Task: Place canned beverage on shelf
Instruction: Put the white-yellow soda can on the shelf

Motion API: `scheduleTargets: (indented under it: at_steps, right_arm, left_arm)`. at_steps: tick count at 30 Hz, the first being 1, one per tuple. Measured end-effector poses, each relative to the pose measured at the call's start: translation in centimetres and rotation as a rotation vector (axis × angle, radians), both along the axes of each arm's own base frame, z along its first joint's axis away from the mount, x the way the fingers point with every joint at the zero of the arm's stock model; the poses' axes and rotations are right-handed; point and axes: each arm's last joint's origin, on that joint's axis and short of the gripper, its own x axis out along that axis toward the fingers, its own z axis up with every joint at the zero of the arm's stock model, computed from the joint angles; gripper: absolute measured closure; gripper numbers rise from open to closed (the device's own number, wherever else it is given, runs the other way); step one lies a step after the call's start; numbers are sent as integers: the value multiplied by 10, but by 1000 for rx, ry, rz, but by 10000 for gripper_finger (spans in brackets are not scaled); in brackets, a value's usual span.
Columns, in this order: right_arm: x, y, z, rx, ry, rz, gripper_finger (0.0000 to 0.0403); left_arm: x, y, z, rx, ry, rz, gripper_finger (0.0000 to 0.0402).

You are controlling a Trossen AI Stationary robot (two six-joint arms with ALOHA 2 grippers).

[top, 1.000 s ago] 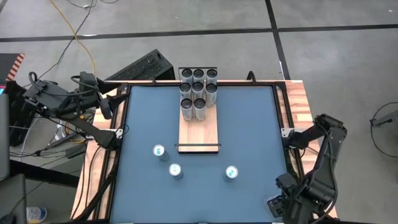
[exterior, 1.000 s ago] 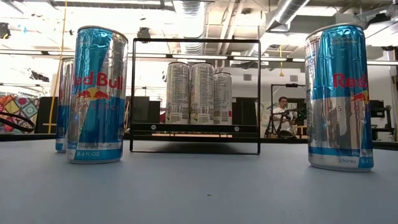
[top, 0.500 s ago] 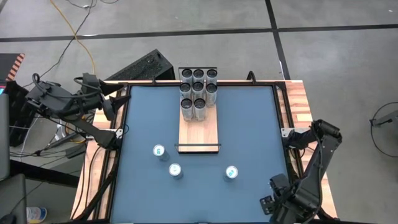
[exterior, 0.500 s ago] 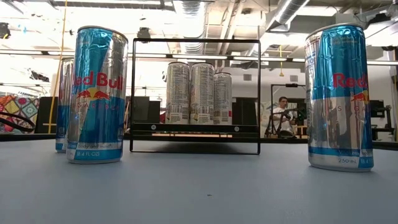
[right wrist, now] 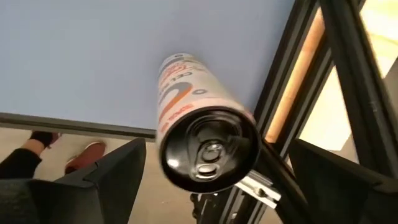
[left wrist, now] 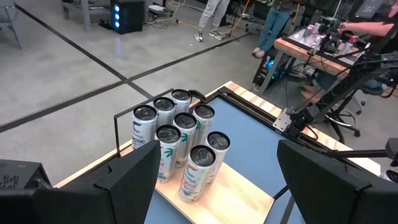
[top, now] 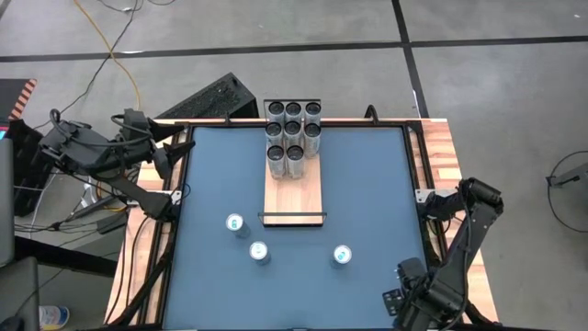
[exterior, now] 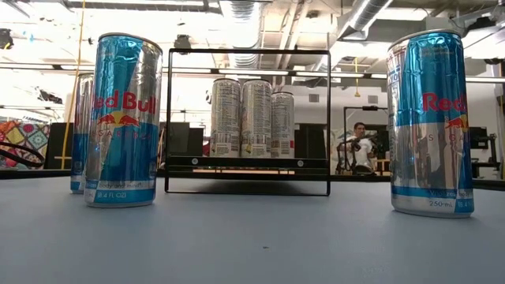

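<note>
High view: 8 cans stand on the shelf (top: 294,188), and 3 cans wait near its rail. The right gripper (right wrist: 205,186) is wide open over a can (right wrist: 199,134). The left gripper (left wrist: 214,186) is open, empty.

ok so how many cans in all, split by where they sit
pale cans on the shelf: 8
blue-and-silver cans loose on the table: 3
can under the right gripper: 1
total: 12
</note>
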Motion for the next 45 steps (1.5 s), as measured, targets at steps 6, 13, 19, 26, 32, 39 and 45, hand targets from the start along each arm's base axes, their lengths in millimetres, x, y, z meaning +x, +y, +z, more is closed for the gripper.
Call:
scheduleTargets:
  at_steps: [6, 13, 19, 26, 32, 39, 45]
  right_arm:
    - [3, 2, 0, 27, -20, -8, 25]
    - [5, 7, -14, 28, -23, -9, 55]
    - [7, 7, -25, 34, -24, -13, 75]
    - [9, 3, -26, 15, -12, -27, 113]
    - [10, 3, -25, 25, -18, -27, 172]
    - [10, 3, -25, 21, -16, -27, 178]
    - [17, -8, -20, -25, -29, -33, 178]
  left_arm:
    - [0, 0, 0, -11, -8, 3, 93]
    - [0, 0, 0, -13, -9, 3, 93]
    - [0, 0, 0, -14, -11, 3, 93]
    - [0, 0, 0, -14, -11, 3, 93]
    - [0, 0, 0, -12, -10, 3, 93]
    - [0, 0, 0, -6, -6, 1, 93]
    - [0, 0, 0, -11, -9, 3, 93]
